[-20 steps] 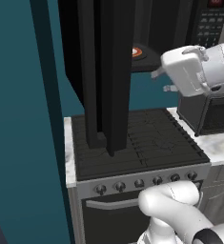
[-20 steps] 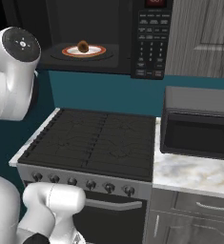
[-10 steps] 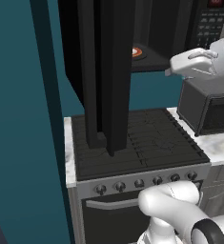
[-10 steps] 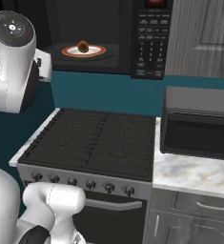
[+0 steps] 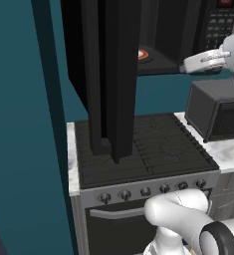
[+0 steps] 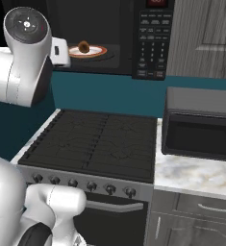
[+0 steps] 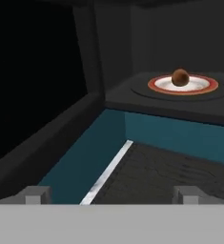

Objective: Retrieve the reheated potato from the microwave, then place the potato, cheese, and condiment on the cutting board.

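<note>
The microwave (image 6: 150, 38) hangs on the wall above the stove, with its door (image 5: 113, 74) swung wide open to the left. Inside it, the small brown potato (image 6: 84, 46) (image 7: 180, 77) rests on a white plate with an orange rim (image 7: 182, 85) (image 5: 143, 54). My gripper (image 7: 112, 194) is open and holds nothing. It hovers in front of the opening, left of the potato and short of it, with its white hand (image 5: 208, 59) level with the microwave floor. The cheese, the condiment and the cutting board are out of view.
Below the microwave lies a black stove top (image 6: 95, 139) with a row of knobs along its front. To its right, a smaller dark grey box appliance (image 6: 201, 125) stands on a marble counter (image 6: 191, 175). The open door juts out over the stove's left side.
The hand has turned level toward the microwave opening and shifted slightly up and right in the left base view. The jaws stay open. The potato has not moved.
</note>
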### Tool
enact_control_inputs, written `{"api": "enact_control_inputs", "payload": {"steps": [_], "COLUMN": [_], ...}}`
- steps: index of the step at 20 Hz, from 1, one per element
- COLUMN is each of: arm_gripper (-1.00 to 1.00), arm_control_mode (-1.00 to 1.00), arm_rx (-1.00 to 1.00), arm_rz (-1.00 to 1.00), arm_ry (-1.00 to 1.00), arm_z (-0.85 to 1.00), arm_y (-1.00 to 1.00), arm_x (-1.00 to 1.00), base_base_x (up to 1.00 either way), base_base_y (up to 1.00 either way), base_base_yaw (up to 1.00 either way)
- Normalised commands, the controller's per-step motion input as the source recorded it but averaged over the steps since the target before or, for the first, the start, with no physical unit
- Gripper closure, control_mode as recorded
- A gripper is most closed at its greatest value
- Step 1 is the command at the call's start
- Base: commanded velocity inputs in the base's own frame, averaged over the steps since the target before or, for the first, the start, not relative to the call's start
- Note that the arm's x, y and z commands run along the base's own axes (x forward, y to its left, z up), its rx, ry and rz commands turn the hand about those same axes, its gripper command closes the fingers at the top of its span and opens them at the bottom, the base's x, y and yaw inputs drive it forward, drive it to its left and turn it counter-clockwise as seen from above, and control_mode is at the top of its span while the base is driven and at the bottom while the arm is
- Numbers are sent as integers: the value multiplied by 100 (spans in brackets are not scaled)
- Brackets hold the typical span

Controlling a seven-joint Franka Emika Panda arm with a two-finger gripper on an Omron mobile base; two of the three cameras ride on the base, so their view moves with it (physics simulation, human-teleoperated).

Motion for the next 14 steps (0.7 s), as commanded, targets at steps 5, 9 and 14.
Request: {"api": "enact_control_inputs", "payload": {"steps": [5, 9, 14], "arm_gripper": [-100, -100, -100], "arm_control_mode": [-100, -100, -100], "arm_rx": [-3, 0, 0], "arm_rz": [-10, -16, -5], "arm_ry": [-27, -12, 4], "arm_z": [4, 0, 15], "arm_y": [-5, 4, 0], "arm_x": [48, 53, 53], "base_base_x": [0, 0, 0], "base_base_y": [0, 0, 0], "base_base_yaw": [0, 0, 0]}}
